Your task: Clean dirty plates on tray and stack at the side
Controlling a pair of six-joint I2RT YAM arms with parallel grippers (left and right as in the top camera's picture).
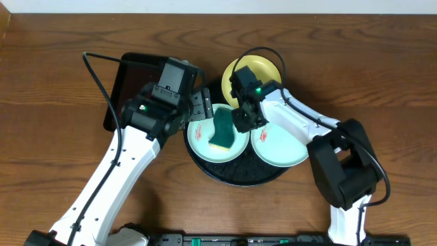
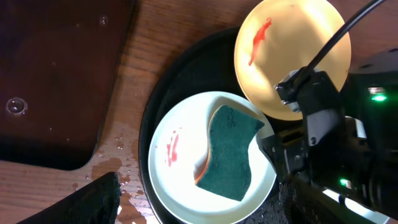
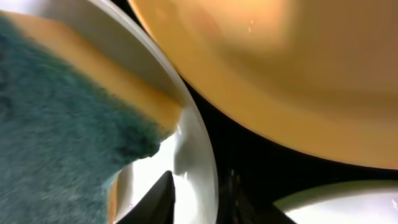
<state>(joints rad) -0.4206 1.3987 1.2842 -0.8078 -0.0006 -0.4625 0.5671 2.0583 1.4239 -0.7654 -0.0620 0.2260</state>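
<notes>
Green scouring fibre of a sponge [image 3: 56,124] crowds close against the right jaws, its orange foam side down in a mint plate [image 3: 198,155] whose pale rim runs up between the fingertips. Whether the right gripper [image 1: 241,122] is pinching sponge, rim or nothing, I cannot tell.

The left gripper [image 1: 202,115] hangs over the same plate's other side, its jaws spread wide and holding nothing.

All three plates lie flat and face up on the round black tray [image 2: 180,74]. The yellow plate [image 2: 280,43] lies beyond the right jaws, with a red-orange smear running slantwise. A second mint plate [image 1: 280,147] lies to the right of them, also smeared.

The sponge's long axis runs front to back between the two grippers. Faint embossed lettering on it is unreadable.

Outside the left jaws a rectangular tray [image 2: 56,81] lies on the wet worktop [image 2: 118,155].
</notes>
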